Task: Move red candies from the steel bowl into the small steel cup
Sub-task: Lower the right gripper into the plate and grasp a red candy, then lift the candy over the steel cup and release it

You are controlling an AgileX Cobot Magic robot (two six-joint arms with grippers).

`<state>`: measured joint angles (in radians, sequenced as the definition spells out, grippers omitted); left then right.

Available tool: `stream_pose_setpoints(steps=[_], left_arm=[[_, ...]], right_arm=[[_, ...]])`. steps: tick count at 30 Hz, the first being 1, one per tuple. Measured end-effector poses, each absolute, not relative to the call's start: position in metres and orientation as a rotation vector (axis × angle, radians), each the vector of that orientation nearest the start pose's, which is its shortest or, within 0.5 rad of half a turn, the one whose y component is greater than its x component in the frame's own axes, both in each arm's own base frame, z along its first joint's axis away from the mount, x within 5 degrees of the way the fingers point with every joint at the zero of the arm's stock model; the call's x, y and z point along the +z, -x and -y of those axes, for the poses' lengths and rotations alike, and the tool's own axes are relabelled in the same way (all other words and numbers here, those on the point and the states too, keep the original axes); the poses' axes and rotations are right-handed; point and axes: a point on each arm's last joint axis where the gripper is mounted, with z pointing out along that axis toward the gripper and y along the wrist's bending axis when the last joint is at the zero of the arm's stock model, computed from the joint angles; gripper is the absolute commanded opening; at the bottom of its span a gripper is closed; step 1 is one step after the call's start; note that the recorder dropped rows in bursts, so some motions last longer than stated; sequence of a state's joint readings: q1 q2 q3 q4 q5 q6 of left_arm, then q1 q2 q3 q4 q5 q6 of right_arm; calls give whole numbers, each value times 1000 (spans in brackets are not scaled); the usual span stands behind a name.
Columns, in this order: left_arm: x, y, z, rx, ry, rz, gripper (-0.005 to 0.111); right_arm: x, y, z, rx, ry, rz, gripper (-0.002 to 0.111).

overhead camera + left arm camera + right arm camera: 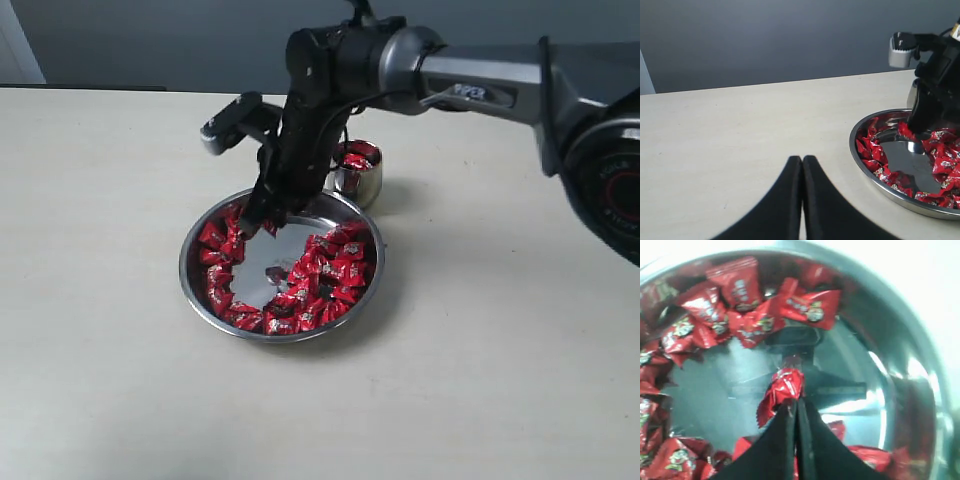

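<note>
Exterior view: we log even, soft light, a faint shadow right of the bowl (184, 265). Right wrist view: we log blur, glare on steel, washed-out white at upper right.

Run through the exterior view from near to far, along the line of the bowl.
steel bowl near rim → red candies → right gripper, above the bowl and shut on one of them → small steel cup beyond the far rim.
</note>
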<state>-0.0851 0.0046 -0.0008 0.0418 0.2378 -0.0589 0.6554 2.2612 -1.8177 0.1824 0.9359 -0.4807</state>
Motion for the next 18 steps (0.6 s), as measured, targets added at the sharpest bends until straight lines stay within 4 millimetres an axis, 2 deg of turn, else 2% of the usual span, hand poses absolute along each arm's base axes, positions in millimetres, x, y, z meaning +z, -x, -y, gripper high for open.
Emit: stream_pose_setpoints(steps=[8,12,18], left_arm=[[192,-56,4,-68,-50,-1725,0],[192,-56,4,-68,-50,-1725,0],[192,-56,4,-68,-50,-1725,0]], right_arm=[[206,-404,-254,237,1164,-2455,-1],[213,-419,-230,229,1032,-2472,-1],[213,-430,-210,213,946,-2500,-1]])
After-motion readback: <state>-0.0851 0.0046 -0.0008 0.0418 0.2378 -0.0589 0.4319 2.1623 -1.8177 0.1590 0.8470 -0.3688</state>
